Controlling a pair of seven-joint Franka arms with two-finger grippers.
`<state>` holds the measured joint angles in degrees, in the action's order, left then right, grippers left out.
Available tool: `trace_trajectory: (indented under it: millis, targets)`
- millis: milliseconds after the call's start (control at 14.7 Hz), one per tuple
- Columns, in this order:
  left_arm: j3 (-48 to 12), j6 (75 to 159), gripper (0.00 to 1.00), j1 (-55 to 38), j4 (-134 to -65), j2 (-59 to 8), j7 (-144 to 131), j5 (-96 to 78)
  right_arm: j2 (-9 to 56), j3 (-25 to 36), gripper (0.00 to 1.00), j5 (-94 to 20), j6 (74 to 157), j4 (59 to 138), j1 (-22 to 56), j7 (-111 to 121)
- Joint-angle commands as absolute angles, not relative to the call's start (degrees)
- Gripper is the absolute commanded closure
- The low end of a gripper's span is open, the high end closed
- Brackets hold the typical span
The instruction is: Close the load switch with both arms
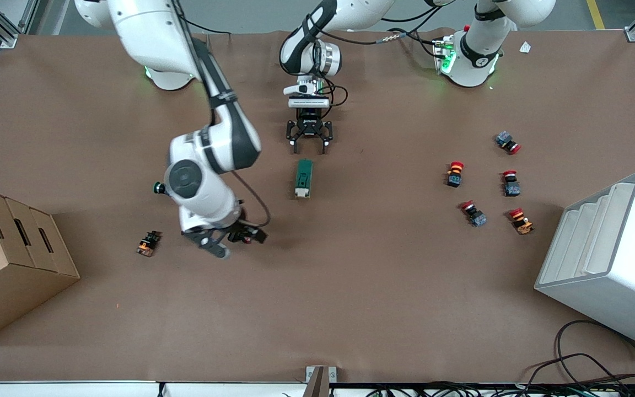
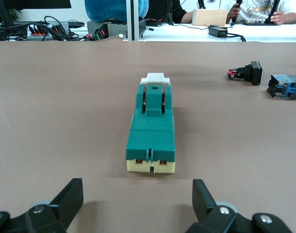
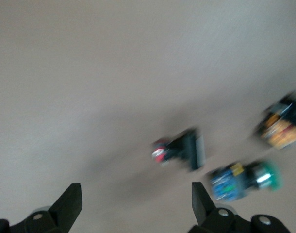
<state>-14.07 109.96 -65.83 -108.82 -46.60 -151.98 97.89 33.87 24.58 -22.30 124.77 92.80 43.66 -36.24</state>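
Note:
The load switch (image 1: 303, 178) is a dark green block with a cream base and a white end. It lies flat near the middle of the table and also shows in the left wrist view (image 2: 152, 128). My left gripper (image 1: 309, 144) hangs open and empty just above the table, by the switch's end that is farther from the front camera. In its own view its fingers (image 2: 137, 204) straddle bare table short of the switch. My right gripper (image 1: 235, 241) is open and empty, well above a small black button with a red tip (image 1: 246, 237), which its own view (image 3: 179, 148) shows too.
A green-capped button (image 1: 159, 187) and an orange-and-black one (image 1: 148, 242) lie near the right arm. Several red-capped buttons (image 1: 474, 214) lie toward the left arm's end. A white stepped bin (image 1: 609, 259) and a cardboard box (image 1: 9, 259) stand at the table's two ends.

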Motion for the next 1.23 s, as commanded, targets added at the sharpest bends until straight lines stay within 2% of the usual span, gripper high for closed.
trace_trajectory:
  millis: [0,272,476,681,953,1157]
  targets:
    - [-14.4,109.7,0.01,-65.0,-108.4,-45.5,-148.7,97.9,29.8,27.3,0.0,-21.0,117.6,93.1,38.9,-20.9]
    - [-15.0,112.7,0.01,-63.5,-107.4,-43.1,-145.6,93.3,27.0,27.3,0.0,-20.1,102.2,86.7,26.9,-5.4]
    - [-15.4,112.9,0.01,-63.5,-103.2,-41.3,-137.2,82.5,26.8,23.8,0.0,-12.5,91.6,78.2,18.0,1.6]
    - [-15.6,112.9,0.01,-62.8,-97.7,-38.3,-126.7,69.9,23.7,19.2,0.0,-8.2,88.2,76.5,12.1,3.8]
    - [-15.5,112.8,0.01,-58.5,-93.7,-33.2,-112.3,56.7,19.4,8.1,0.0,-1.8,86.0,77.1,3.3,2.6]
    - [-15.5,112.7,0.0,-53.3,-91.1,-29.7,-104.3,49.3,17.1,6.7,0.0,-1.6,84.2,78.0,2.3,1.0]
